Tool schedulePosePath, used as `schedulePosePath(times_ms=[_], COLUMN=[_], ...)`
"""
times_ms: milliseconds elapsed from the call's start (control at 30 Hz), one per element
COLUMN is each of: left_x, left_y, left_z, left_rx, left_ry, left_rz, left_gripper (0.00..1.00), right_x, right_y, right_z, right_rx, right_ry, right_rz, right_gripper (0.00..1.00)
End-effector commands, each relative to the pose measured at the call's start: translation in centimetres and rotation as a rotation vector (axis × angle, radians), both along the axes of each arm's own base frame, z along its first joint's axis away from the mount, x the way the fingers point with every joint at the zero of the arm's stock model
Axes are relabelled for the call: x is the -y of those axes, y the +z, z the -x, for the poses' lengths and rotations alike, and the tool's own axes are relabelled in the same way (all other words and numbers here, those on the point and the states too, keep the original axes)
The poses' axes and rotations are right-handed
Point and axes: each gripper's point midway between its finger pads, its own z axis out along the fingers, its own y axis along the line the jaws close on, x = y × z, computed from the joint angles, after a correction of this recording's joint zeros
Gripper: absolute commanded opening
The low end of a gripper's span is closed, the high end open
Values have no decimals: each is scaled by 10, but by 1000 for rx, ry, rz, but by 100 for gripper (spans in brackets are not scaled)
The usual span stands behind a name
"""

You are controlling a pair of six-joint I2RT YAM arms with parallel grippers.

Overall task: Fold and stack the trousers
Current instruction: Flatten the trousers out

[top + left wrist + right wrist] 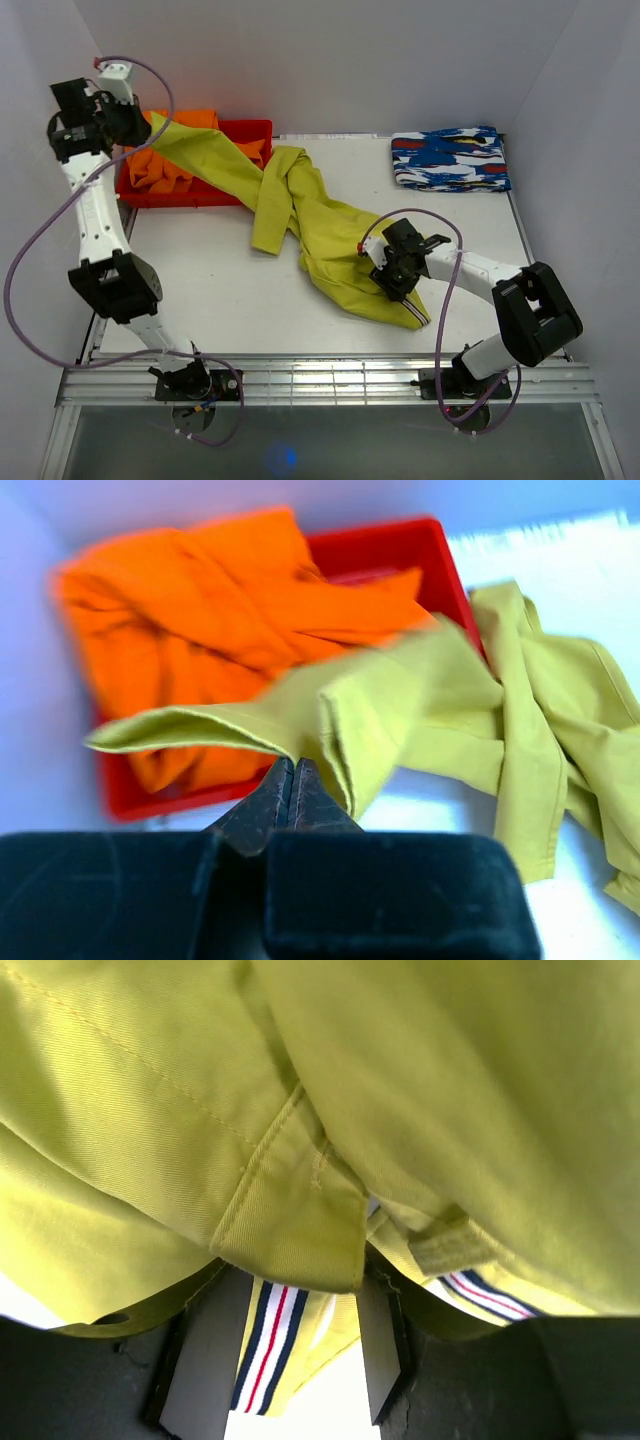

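Table (200,290): trousers (320,225) strung diagonally across it, long axis far-left to near-right. One leg is lifted off the surface, passing over the red bin (250,128) and its orange garment (165,170). The other leg is bunched mid-table. Waistband end lies flat, near-right. Patterned cloth (450,158) is far-right, well apart.

Left gripper (290,780) is clenched on the raised leg's hem, above the bin's far-left corner. Right gripper (290,1360) sits at the waistband, jaws part shut, striped band held between them.

Judgement: each arm is at its nearer end. Next move turns on the right pulling on the waistband, so the cloth can be tensioned along that diagonal.
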Motion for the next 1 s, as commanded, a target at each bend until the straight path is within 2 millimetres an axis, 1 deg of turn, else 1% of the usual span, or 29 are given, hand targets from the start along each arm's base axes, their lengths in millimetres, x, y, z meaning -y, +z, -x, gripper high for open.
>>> schedulePosePath(times_ms=[0,33,67,100,133,167,200,267,300,333,400,433,500,533,567,600,633,667,700,733,767,800,833,867,900,933,967], left_x=[-11,-22,-27,-30,-39,-43,-50,-62,-67,-74,-84,-91,-102,-104,-108,-110,-111,-110,-108,-106,-101,-84,-71,-63,-48,-38,-31], left_y=[90,93,88,100,97,96,90,83,71,68,57,38,14,-10,-25,-44,-58,-77,-90,-97,-102,-103,-103,-96,-91,-89,-89], left_z=[87,101,112,133,147,157,174,191,197,209,217,220,222,224,224,222,221,222,218,218,218,212,216,213,209,211,209], left_rx=[152,158,142,166,145,138,110,77,41,18,-21,-71,-145,-211,-253,-303,-339,-387,-408,-420,-426,-396,-397,-366,-321,-315,-310], left_ry=[105,141,169,214,251,281,338,399,408,452,470,478,468,452,442,417,397,377,346,316,285,203,143,92,23,-22,-53], left_rz=[-79,-111,-124,-165,-191,-212,-243,-282,-310,-346,-403,-416,-452,-442,-447,-444,-444,-427,-408,-406,-391,-341,-312,-315,-279,-278,-287], left_gripper=[0,0,0,0,0,0,0,0,0,0,0,0,0,0,0,0,0,0,1,10,23,40,68,78,84,96,96], right_x=[61,66,70,75,79,82,89,96,100,105,110,113,118,119,119,110,107,100,86,80,74,65,62,59,57,58,59], right_y=[-26,-27,-29,-29,-29,-29,-29,-29,-30,-27,-26,-23,-21,-16,-13,-10,0,13,21,35,53,63,74,87,93,97,99], right_z=[13,13,16,17,17,18,21,24,27,28,31,31,35,33,37,41,37,27,33,28,14,14,9,2,0,-3,-5], right_rx=[-24,-25,-31,-31,-28,-29,-27,-27,-32,-30,-32,-25,-37,-25,-43,-65,-40,-4,-32,4,59,60,91,121,130,134,138], right_ry=[1,4,2,-1,-4,-5,-11,-8,-1,-9,-3,-13,-14,-20,-17,-1,-15,-19,4,-5,-10,-1,-8,-30,-39,-58,-76], right_rz=[243,252,261,273,278,283,295,304,316,318,321,316,309,299,286,223,184,146,59,19,-18,-70,-95,-119,-139,-146,-152], right_gripper=[50,50,50,50,50,50,50,50,50,50,50,50,49,49,49,50,51,54,58,62,69,74,78,84,86,86,87])
